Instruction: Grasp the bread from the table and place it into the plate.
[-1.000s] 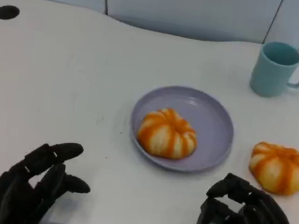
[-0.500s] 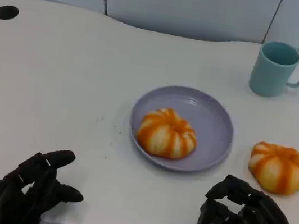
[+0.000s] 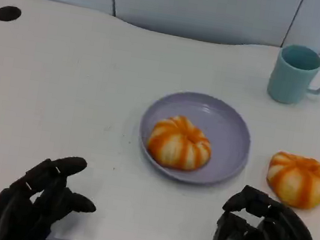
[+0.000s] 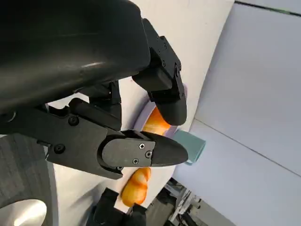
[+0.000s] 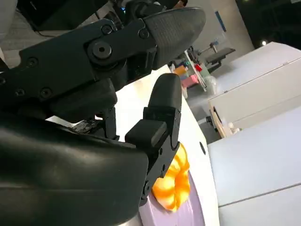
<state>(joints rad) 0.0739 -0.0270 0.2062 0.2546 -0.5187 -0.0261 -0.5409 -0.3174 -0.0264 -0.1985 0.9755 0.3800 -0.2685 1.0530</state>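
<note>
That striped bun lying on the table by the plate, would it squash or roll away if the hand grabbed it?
The bun looks puffy and soft, so it would probably dent under a firm squeeze. It sits low and wide, so rolling seems unlikely. It is probably light for its size.

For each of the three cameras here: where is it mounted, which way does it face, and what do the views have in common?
Head view: above the table, looking down at the plate, two breads and cup; both hands low in frame.
Left wrist view: behind the left hand, looking past its fingers toward plate and cup.
Right wrist view: behind the right hand, looking across the table.
Shared: all three show the bread on the plate.
</note>
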